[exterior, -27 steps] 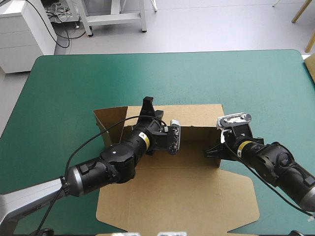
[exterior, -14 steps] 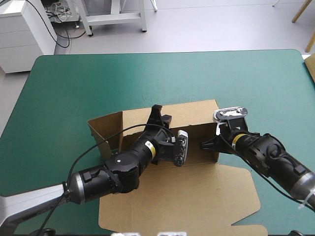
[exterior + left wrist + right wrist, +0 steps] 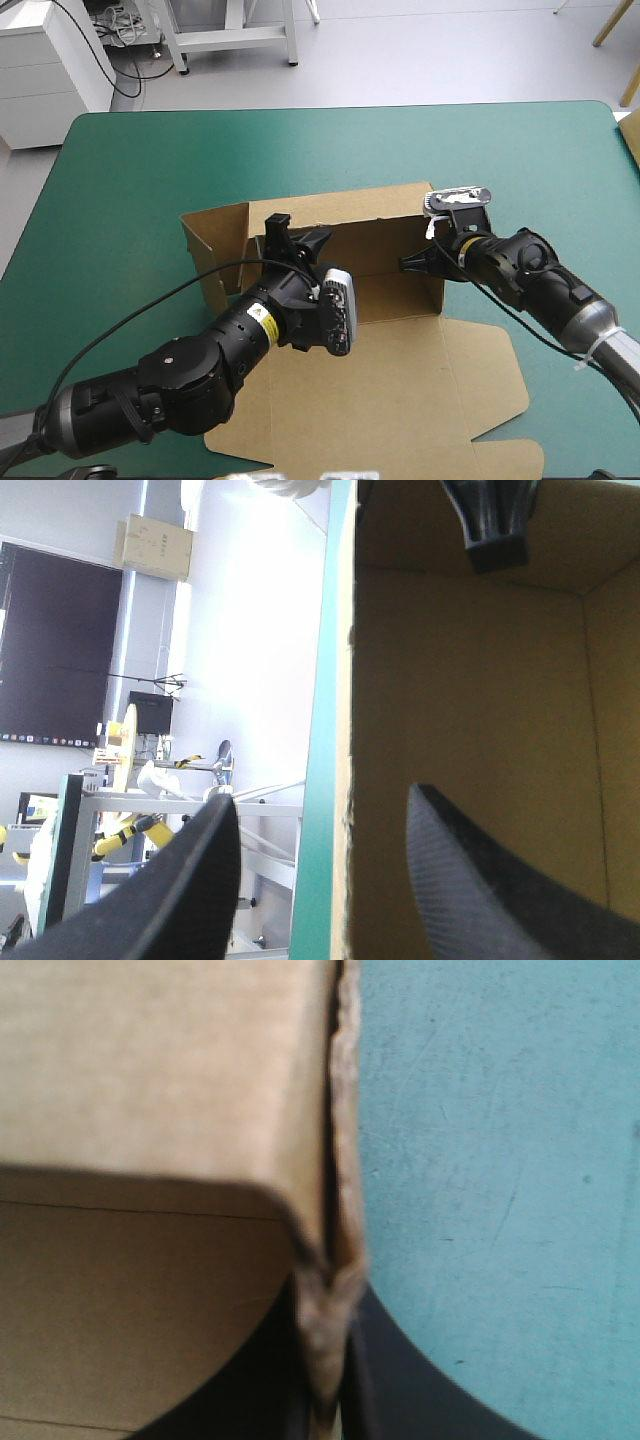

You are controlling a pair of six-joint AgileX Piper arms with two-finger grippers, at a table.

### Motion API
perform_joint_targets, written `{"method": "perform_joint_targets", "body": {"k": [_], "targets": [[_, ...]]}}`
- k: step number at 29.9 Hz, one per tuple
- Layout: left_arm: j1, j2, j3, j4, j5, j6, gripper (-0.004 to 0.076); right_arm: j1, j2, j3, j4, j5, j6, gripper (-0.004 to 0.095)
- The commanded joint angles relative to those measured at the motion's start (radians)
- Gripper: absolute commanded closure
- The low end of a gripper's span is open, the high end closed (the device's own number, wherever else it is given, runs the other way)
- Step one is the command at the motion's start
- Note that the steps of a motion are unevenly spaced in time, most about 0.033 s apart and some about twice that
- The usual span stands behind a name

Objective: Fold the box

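Note:
The brown box (image 3: 385,245) lies mid-table with its back wall raised and a wide flat panel (image 3: 390,390) toward the near edge. My left gripper (image 3: 297,231) is open over the back wall's top edge. In the left wrist view its fingers (image 3: 322,798) stand apart on either side of that edge, one inside the box (image 3: 470,700), one outside. My right gripper (image 3: 408,266) is shut on the box's right side wall. The right wrist view shows the board's edge (image 3: 335,1210) pinched between the right gripper (image 3: 325,1385). The right gripper's tip (image 3: 495,525) also shows far inside the box.
A side flap (image 3: 213,250) of the box stands out at the left end. The teal-green table (image 3: 330,150) stretches bare beyond the box to the far edge and lies to the right of the pinched wall (image 3: 500,1160).
My left gripper has opened and let go of the back wall, moving higher. The back wall still leans forward over the box. My right gripper has moved farther from me with the side wall.

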Motion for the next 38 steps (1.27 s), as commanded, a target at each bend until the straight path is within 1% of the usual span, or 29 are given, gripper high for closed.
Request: {"method": "perform_joint_targets", "body": {"k": [1, 4, 7, 10, 12, 16, 18, 21, 23, 26, 28, 30, 34, 38], "targets": [[-0.006, -0.034, -0.085, 0.022, 0.021, -0.016, 0.0356, -0.036, -0.024, -0.087, -0.002, 0.050, -0.044, 0.0929], [0.006, -0.032, -0.126, 0.004, 0.038, -0.016, 0.0356, -0.073, -0.012, -0.141, 0.031, 0.110, -0.088, 0.0930], [0.068, -0.032, -0.172, -0.103, 0.042, 0.000, 0.0356, -0.120, 0.016, -0.208, 0.086, 0.188, -0.158, 0.0930], [0.215, -0.032, -0.216, -0.273, 0.034, 0.055, 0.0356, -0.165, 0.058, -0.271, 0.144, 0.262, -0.235, 0.0929], [0.322, -0.032, -0.230, -0.385, 0.035, 0.083, 0.0356, -0.185, 0.089, -0.308, 0.171, 0.291, -0.267, 0.0930], [0.562, -0.032, -0.238, -0.607, 0.035, 0.113, 0.0356, -0.209, 0.169, -0.381, 0.173, 0.347, -0.287, 0.0930], [0.677, -0.032, -0.238, -0.780, 0.035, 0.171, 0.0356, -0.213, 0.218, -0.417, 0.173, 0.372, -0.298, 0.0930], [0.815, -0.036, -0.238, -1.019, 0.044, 0.257, 0.0356, -0.213, 0.292, -0.462, 0.190, 0.383, -0.324, 0.0929], [0.873, -0.044, -0.229, -1.136, 0.070, 0.309, 0.0357, -0.213, 0.329, -0.480, 0.207, 0.383, -0.336, 0.0929], [0.919, -0.090, -0.173, -1.280, 0.078, 0.397, 0.0357, -0.213, 0.389, -0.504, 0.216, 0.381, -0.358, 0.0930], [0.922, -0.149, -0.116, -1.319, 0.071, 0.429, 0.0369, -0.213, 0.424, -0.513, 0.216, 0.381, -0.361, 0.0930], [0.922, -0.225, -0.043, -1.349, 0.063, 0.440, 0.0405, -0.213, 0.450, -0.513, 0.216, 0.374, -0.361, 0.0930], [0.922, -0.389, 0.112, -1.344, 0.069, 0.438, 0.0538, -0.213, 0.484, -0.513, 0.216, 0.347, -0.370, 0.0930], [0.922, -0.582, 0.276, -1.337, 0.069, 0.390, 0.0732, -0.213, 0.513, -0.513, 0.214, 0.314, -0.370, 0.0930]]}}
